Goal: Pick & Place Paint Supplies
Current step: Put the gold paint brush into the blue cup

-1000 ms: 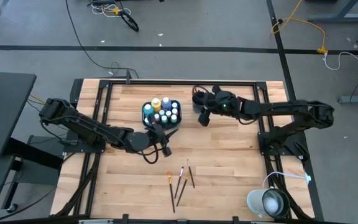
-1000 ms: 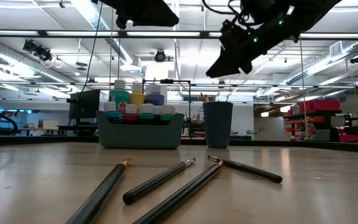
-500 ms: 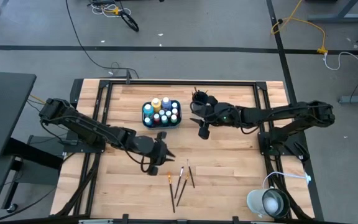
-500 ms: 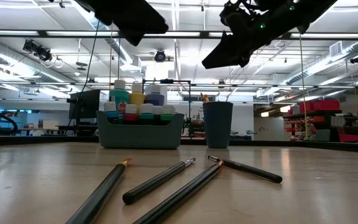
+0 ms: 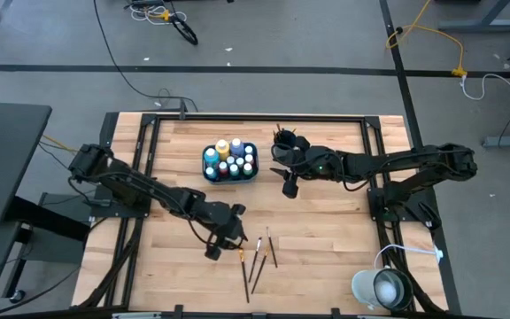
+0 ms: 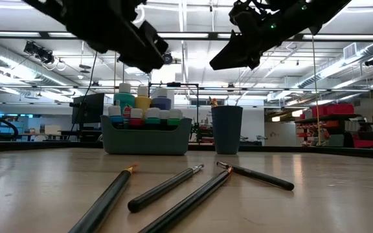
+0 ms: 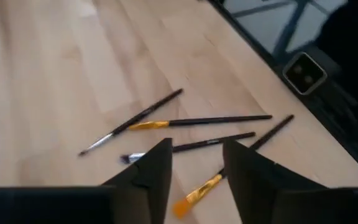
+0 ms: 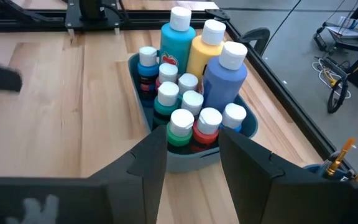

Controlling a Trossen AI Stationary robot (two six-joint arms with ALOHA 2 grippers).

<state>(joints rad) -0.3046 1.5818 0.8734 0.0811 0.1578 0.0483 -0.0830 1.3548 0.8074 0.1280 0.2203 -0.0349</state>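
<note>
— Biggest on the table (image 5: 326, 230)?
— Teal tray (image 5: 209, 174), packed with white-capped paint bottles (image 5: 230, 161): tall blue, yellow and purple-blue at the back, small ones in front. Beside it, dark blue cup (image 5: 282, 147) with brush tips poking out.
— And loose?
— Four thin dark-handled paintbrushes (image 5: 257, 259) lying flat on the wood near the front edge, fanned, orange and pale bristles showing.
— Fingers?
— Left gripper (image 5: 222, 241) just beside the brushes, hovering above them, fingers (image 7: 151, 171) spread, holding nothing. Right gripper (image 5: 289, 182) raised between tray and cup, fingers (image 8: 151, 158) likewise parted, empty.
</note>
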